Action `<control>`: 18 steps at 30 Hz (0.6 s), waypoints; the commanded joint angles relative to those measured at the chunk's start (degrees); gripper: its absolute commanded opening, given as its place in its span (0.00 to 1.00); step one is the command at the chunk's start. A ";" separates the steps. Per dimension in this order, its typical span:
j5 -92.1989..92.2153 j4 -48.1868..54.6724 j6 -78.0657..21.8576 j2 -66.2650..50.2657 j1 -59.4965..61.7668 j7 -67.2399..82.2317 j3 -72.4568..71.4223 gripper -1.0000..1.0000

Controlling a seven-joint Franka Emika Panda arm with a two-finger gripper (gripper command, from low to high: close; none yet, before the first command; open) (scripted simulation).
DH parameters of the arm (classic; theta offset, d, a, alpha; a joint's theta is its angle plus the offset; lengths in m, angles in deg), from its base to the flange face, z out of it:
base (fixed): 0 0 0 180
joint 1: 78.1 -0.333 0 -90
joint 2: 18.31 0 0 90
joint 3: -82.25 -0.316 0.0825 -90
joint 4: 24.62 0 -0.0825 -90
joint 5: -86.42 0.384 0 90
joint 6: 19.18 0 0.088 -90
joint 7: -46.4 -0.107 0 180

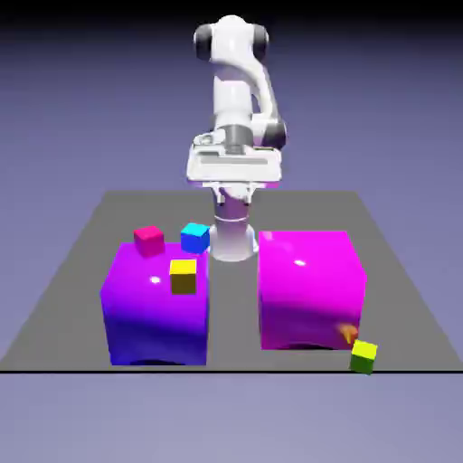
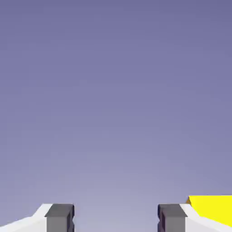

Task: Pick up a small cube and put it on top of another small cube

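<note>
The small cube (image 1: 363, 355), lime with darker green sides, lies on the table at the front right corner of the big magenta block (image 1: 310, 288). A purer yellow small cube (image 1: 183, 276) rests on top of the big purple block (image 1: 156, 303). Its yellow face (image 2: 212, 209) shows at the bottom right of the hand view. My gripper (image 1: 235, 181) hangs high above the table's far side, well away from the lime cube. In the hand view my gripper (image 2: 115, 218) is open, with only backdrop between the grey fingertips (image 2: 60, 216).
A small red cube (image 1: 149, 240) and a small blue cube (image 1: 194, 237) sit at the purple block's far edge. A narrow gap separates the two big blocks. The grey table (image 1: 407, 298) ends just in front of them.
</note>
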 commanded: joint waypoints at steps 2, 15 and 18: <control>-0.41 4.16 -3.24 -2.83 -0.04 0.15 -1.60 0.50; -9.77 30.11 -27.11 -29.74 -6.70 5.01 -7.86 0.50; -11.97 36.05 -32.60 -35.97 -8.28 6.15 -9.27 0.50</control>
